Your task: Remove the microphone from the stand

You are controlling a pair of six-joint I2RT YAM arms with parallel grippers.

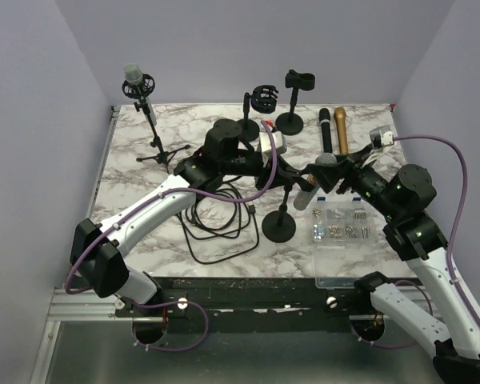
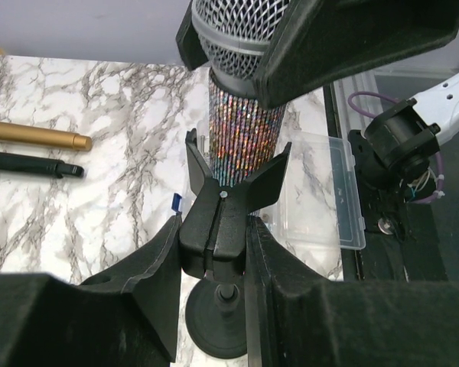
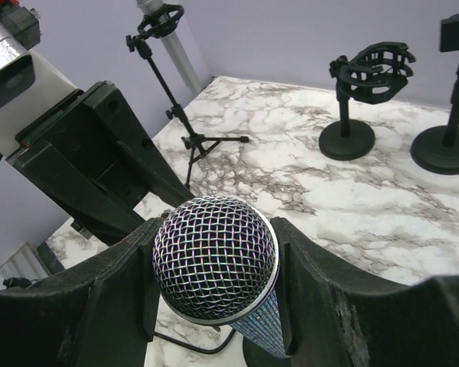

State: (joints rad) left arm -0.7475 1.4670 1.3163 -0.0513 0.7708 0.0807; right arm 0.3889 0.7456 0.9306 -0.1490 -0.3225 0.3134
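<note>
Up close, the right gripper is closed on the mesh head of the microphone, with one black finger pressed to each side of the grille. The left gripper is clamped on the neck of the stand, just under its forked clip. The microphone's glittery body runs down through that clip, tilted, head uppermost. Whether it sits fully in the fork or has lifted a little, the wrist views do not settle.

From above, the two arms meet near the middle of the marble table. The stand's round base is just in front of them, and a loose black cable lies to its left. A clear plastic box of small parts sits beside the right arm.

Farther back, a gold microphone and a black microphone lie side by side. A tripod stand at the far left carries its own microphone. A shock-mount stand and a clip stand stand between the tripod and those two.
</note>
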